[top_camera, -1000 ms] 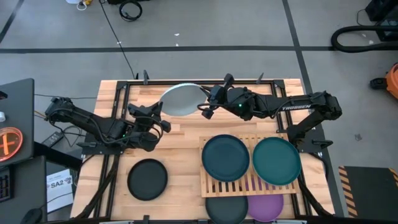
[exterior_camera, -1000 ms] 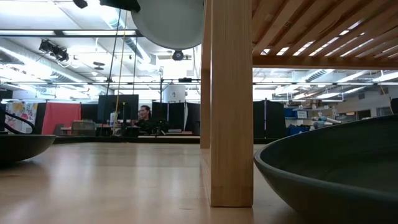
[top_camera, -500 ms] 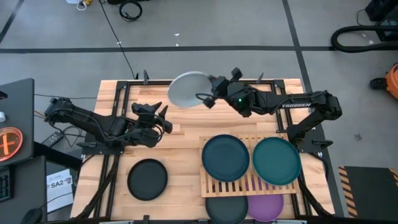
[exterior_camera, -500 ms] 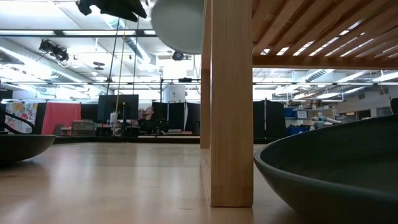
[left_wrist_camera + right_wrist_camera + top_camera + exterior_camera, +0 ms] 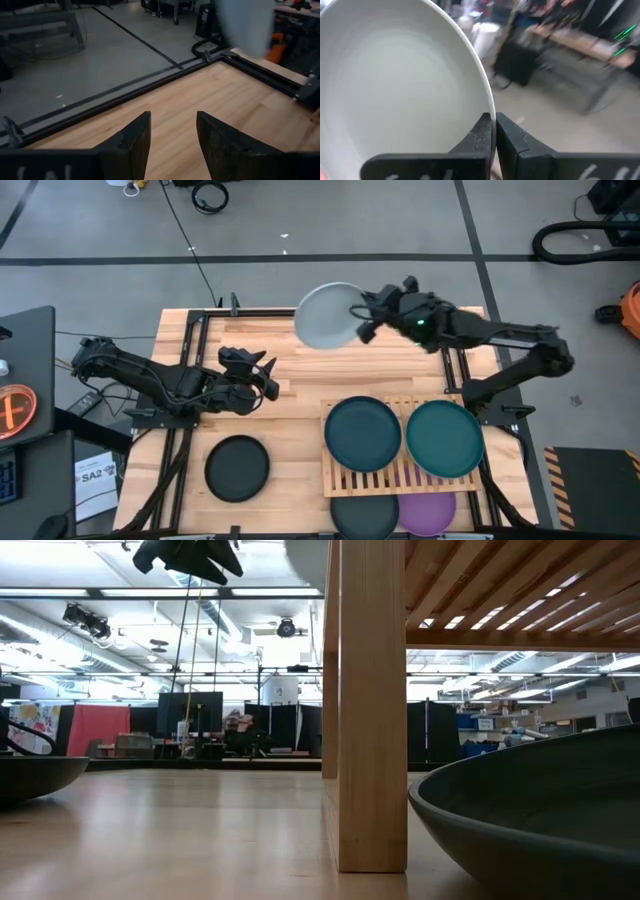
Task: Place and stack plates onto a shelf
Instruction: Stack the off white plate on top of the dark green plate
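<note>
Two plates, dark teal [image 5: 362,433] and teal [image 5: 444,439], sit on the shelf [image 5: 372,479]. The right gripper [image 5: 362,316], clamped on a pale plate [image 5: 327,316], holds it above the table's [image 5: 300,420] far edge. Left gripper [image 5: 262,373] fingers apart. A black plate [image 5: 237,468] waits near the front-left corner.

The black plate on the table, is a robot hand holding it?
No. The black plate lies alone on the table, the left gripper is open above bare wood, and the right gripper holds the pale plate.

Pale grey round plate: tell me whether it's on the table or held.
Held: the right gripper pinches the pale grey round plate by its rim.
</note>
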You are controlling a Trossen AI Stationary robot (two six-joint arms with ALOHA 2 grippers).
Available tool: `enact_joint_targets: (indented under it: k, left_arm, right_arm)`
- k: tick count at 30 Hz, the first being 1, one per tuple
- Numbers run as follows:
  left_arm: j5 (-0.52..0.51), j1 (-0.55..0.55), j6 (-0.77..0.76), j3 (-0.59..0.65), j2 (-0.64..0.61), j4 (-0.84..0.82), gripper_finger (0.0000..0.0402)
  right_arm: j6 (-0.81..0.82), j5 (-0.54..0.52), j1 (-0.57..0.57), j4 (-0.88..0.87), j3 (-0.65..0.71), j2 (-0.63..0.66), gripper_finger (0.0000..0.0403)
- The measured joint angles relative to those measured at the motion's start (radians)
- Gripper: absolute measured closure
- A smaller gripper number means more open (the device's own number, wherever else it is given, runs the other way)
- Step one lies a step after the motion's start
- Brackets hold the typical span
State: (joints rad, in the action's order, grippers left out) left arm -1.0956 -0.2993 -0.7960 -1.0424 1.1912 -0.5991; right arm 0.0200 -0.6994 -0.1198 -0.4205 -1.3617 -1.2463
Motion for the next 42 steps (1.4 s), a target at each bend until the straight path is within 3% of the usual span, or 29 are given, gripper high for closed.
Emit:
enact_joint_targets:
  k: [4,10,14,17,23,28,42]
  left_arm:
    - [0.029,0.0,0.0,0.0,0.0,-0.001,0.0237]
    - [0.044,0.0,0.0,0.0,0.0,-0.002,0.0237]
    - [0.044,0.0,0.0,0.0,0.0,-0.003,0.0237]
    - [0.044,0.0,0.0,0.0,0.0,-0.003,0.0237]
    - [0.044,0.0,-0.001,0.0,0.0,-0.003,0.0237]
    - [0.044,0.0,-0.001,0.0,0.0,-0.003,0.0237]
    - [0.073,0.0,-0.001,0.0,0.001,-0.005,0.0237]
  right_arm:
    - [0.205,0.206,-0.034,-0.244,0.0,0.106,0.0388]
    - [0.455,0.6,-0.079,-0.567,0.0,0.25,0.0386]
    - [0.506,0.809,-0.076,-0.734,0.0,0.317,0.0386]
    - [0.542,0.902,-0.052,-0.845,0.0,0.345,0.0387]
    - [0.587,0.99,0.021,-1.028,0.0,0.364,0.0386]
    - [0.644,0.974,0.097,-1.149,0.0,0.364,0.0386]
    - [0.718,0.95,0.335,-1.146,0.099,0.348,0.0386]
